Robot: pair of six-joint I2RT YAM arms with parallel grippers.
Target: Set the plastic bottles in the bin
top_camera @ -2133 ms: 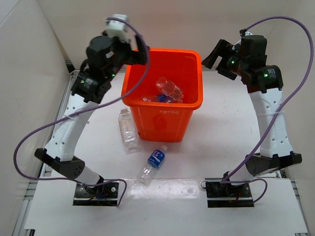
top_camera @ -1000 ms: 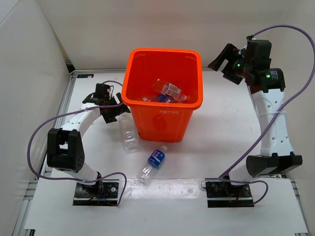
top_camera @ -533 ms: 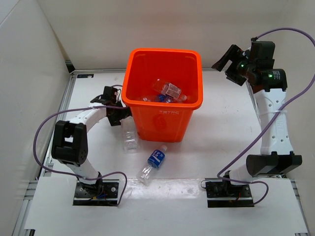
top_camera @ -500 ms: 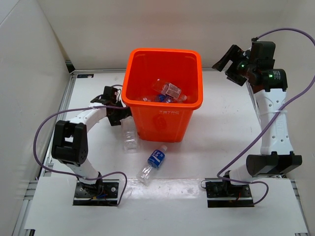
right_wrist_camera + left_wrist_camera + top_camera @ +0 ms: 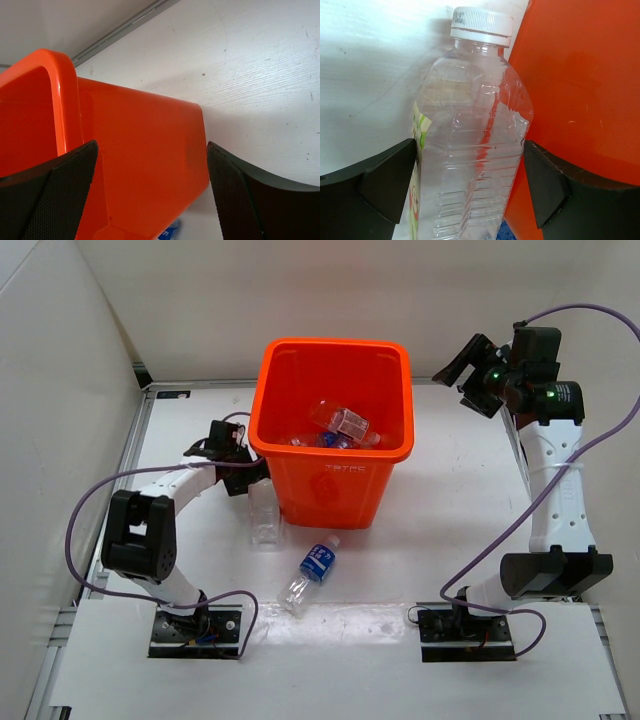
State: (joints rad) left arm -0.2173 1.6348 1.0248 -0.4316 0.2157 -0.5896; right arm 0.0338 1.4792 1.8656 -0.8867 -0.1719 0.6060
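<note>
Nearest the arm bases, a blue-labelled bottle (image 5: 312, 572) lies loose on the white table (image 5: 450, 510), well apart from the left gripper (image 5: 470, 190) and back toward the bases, its long axis slanting toward the bin (image 5: 330, 475). Farther out, that gripper is down at table level, straddling a clear bottle (image 5: 470, 125) that lies on its side hard against the bin's left wall. One finger (image 5: 385, 180) sits on the bottle's open side and the other is wedged between bottle and orange plastic, a crosswise straddle that likely suits the bottle's narrow width. The pads look to be at the bottle's walls, but whether they are pressing yet cannot be told. The bottle's long axis runs in line with the fingers and along the wall, white cap (image 5: 481, 22) pointing straight ahead, past the fingertips. Beyond, several bottles (image 5: 340, 427) already lie heaped inside the bin. Farthest, the right gripper (image 5: 150, 190) hangs high beside the bin's far right corner, jaws wide apart and empty, the orange rim showing below and between its fingers, probably parked clear of the left arm's work.
</note>
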